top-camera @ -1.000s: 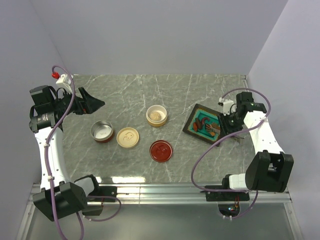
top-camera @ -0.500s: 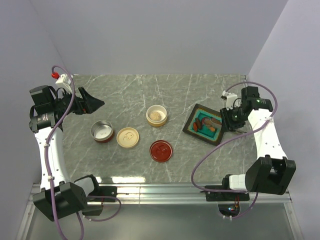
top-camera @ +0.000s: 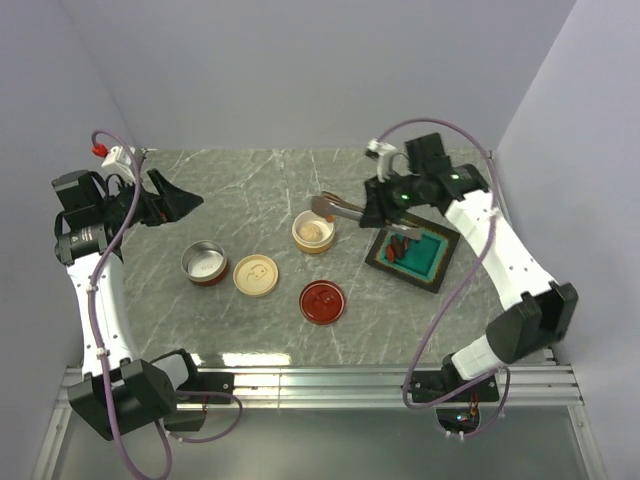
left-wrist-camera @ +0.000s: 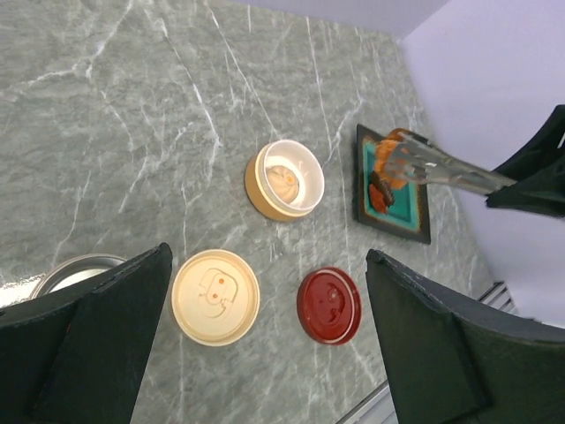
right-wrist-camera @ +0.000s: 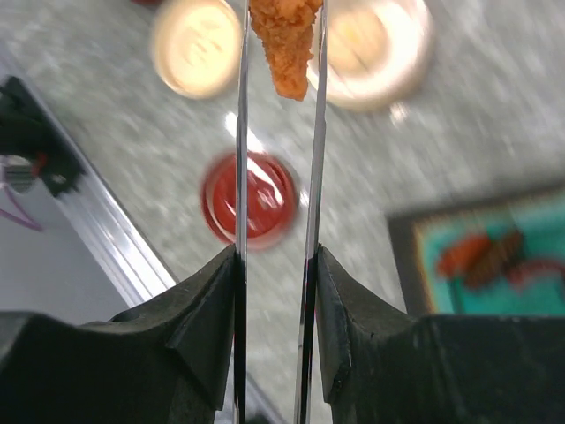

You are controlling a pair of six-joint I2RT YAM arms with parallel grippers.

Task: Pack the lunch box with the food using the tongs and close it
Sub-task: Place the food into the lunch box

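- The right gripper has its fingers part-way closed on the two arms of the tongs, squeezing them near parallel.
- At the tong tips an orange piece is pinched and hangs in the air, clear of the table.
- From above, the tips sit just over the far rim of the bowl, which already has something pale in it. Whether the piece is squarely over the opening I cannot tell.
- Step in hand: carrying one piece of food from the tray to the bowl, which I take to be the lunch box.
- Next move, as I judge it: bring the tips over the bowl's middle, lower them, then ease the squeeze so the piece drops in.
- The rest of the food lies on the tray, just right of the bowl, so more trips are likely.
- The red lid and cream lid lie flat nearer the arms, apart from the bowl. A tin stands left of the cream lid.
- Nothing blocks the way down to the bowl.
- The left gripper hangs spread wide and holds nothing, well off to the left.
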